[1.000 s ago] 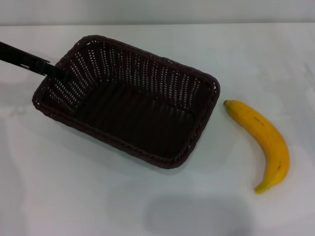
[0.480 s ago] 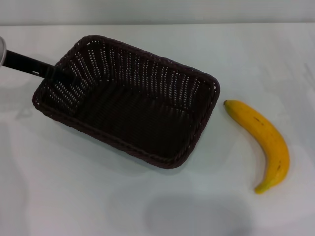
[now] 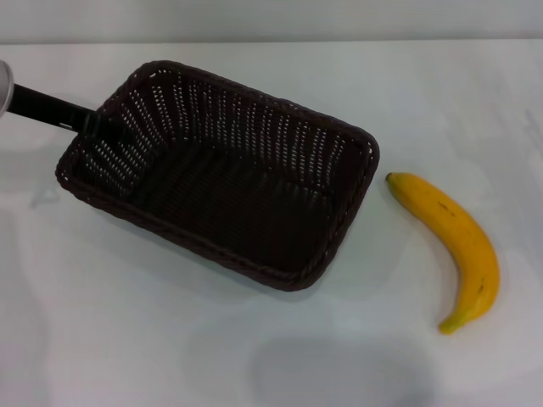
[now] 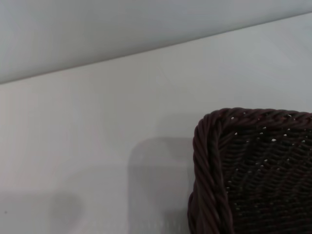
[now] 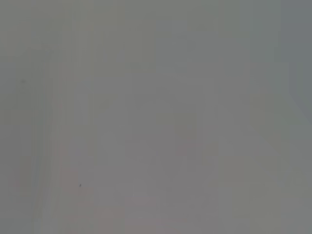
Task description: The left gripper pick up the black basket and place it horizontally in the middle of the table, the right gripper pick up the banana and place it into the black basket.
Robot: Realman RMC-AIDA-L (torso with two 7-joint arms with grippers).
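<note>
The black basket [image 3: 229, 182] stands slantwise on the white table [image 3: 127, 339], one short end at the left and the other toward the middle right. My left gripper [image 3: 103, 125] is a slim black arm that comes in from the left edge and ends at the basket's left short wall. The left wrist view holds one braided corner of the basket [image 4: 207, 165] on the table. To the right of the basket, apart from it, lies the yellow banana [image 3: 458, 246]. The right gripper is out of view, and its wrist view is plain grey.
A pale wall runs along the back of the table [image 3: 271, 21]. Faint shadows lie on the tabletop in front of the basket [image 3: 339, 373].
The left arm has shifted slightly at the basket's left end, and its silver-grey part now shows at the left edge. Basket and banana have not moved.
</note>
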